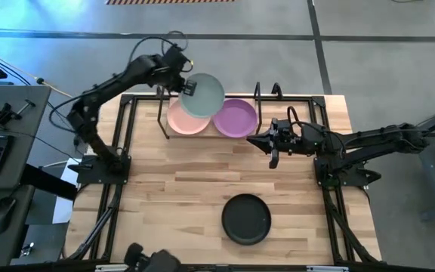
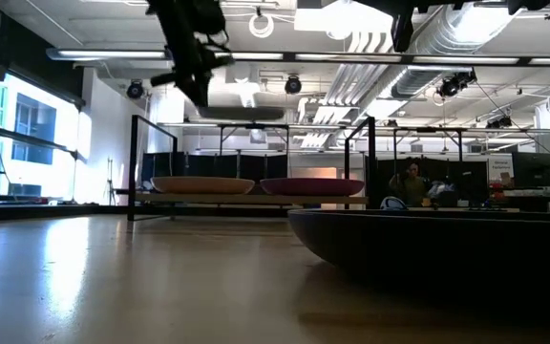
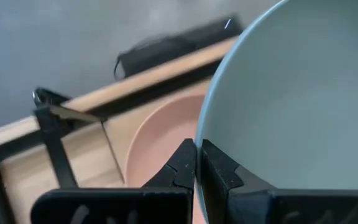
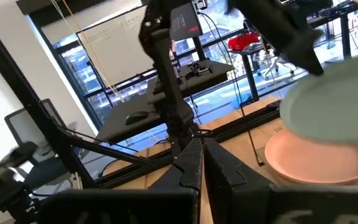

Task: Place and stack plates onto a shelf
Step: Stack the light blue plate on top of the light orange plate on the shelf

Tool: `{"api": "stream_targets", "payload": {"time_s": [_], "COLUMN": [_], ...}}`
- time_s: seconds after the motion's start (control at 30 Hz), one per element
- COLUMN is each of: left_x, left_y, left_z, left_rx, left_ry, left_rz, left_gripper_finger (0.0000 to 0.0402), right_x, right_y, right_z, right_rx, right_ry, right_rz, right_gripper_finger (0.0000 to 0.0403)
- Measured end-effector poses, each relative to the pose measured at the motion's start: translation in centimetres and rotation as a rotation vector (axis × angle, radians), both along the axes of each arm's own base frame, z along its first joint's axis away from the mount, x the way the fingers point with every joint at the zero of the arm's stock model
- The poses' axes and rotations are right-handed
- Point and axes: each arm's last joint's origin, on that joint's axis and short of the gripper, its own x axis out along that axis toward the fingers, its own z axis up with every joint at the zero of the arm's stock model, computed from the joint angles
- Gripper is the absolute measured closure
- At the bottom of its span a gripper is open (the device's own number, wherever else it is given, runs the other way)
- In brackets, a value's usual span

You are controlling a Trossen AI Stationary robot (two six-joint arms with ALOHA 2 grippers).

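Left tool [image 3: 197, 167] is pinching the rim of the round matte pale blue-green plate [image 1: 203, 94], holding it over the round pink plate [image 1: 183, 121] on the wooden wire-framed shelf [image 1: 174, 134], probably for stacking. Right tool [image 1: 271, 143] waits closed, empty.

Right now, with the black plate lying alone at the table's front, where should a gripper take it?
By the rim. The black plate lies flat and upright on the table, so come from above and close the jaws over the raised edge facing the right gripper, the idle one.
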Motion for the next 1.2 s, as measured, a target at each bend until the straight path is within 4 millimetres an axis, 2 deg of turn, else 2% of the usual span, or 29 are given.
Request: {"api": "stream_targets", "payload": {"time_s": [0.13,0.33,0.63,0.83,1.2], "left_x": [1.0,2.1,2.0,1.5,1.4], "left_y": [0.9,1.5,1.5,1.2,1.3], "left_z": [-2.8,-5.1,-5.2,-5.4,-5.4], "left_rx": [-0.076,-0.117,-0.084,-0.104,-0.086], "left_ry": [0.108,0.180,0.230,0.326,0.350], "left_rz": [-0.012,-0.010,0.007,-0.064,-0.040], "left_gripper_finger": [0.0401,0.0401,0.0397,0.0393,0.0366], "right_x": [0.0,0.0,0.0,0.0,0.0], "right_y": [0.1,0.1,0.1,0.1,0.1], "right_z": [0.0,0.0,-0.1,-0.4,-0.4], "right_rx": [-0.007,-0.008,-0.010,-0.011,-0.011], "right_ry": [0.001,0.002,0.014,0.038,0.039], "right_rz": [0.005,0.006,0.006,0.006,0.006], "right_gripper_finger": [0.0402,0.0402,0.0402,0.0402,0.0402]}}
